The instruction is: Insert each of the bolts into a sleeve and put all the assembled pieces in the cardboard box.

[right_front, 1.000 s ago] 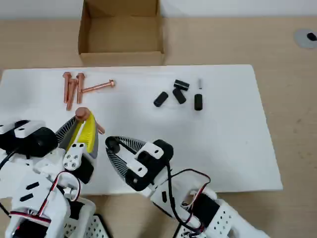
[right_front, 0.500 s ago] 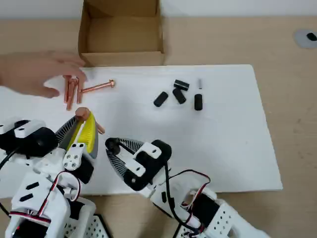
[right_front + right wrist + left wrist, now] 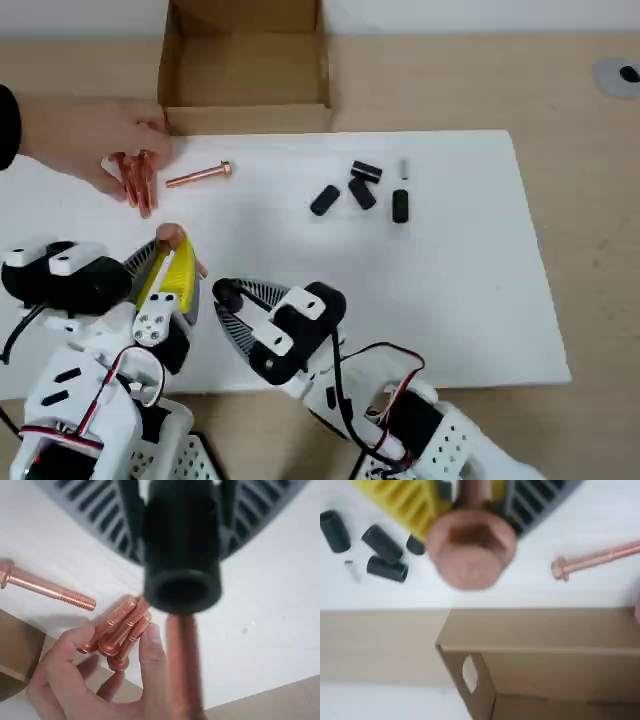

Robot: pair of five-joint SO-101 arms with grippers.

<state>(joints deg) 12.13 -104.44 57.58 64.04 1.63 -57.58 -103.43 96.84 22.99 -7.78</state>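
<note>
My left gripper (image 3: 172, 248), with one yellow finger (image 3: 405, 497), is shut on a copper bolt (image 3: 470, 545) near the mat's front left. Just to its right, my right gripper (image 3: 228, 297) is shut on a black sleeve (image 3: 182, 555); the open end of the sleeve faces the held bolt's shaft (image 3: 185, 665). A person's hand (image 3: 85, 140) grips three more bolts (image 3: 135, 182) at the mat's far left. One loose bolt (image 3: 200, 175) lies beside them. Several black sleeves (image 3: 362, 193) lie at the mat's middle back. The cardboard box (image 3: 245, 115) stands open behind the mat.
A white mat (image 3: 450, 290) covers the wooden table. A small thin pin (image 3: 404, 168) lies by the sleeves. The mat's far right part is bare. A grey disc (image 3: 618, 75) sits at the table's far right corner.
A person's hand came in from the left and closed on the group of three bolts, shifting them left. Both arms have stayed almost still with their pieces.
</note>
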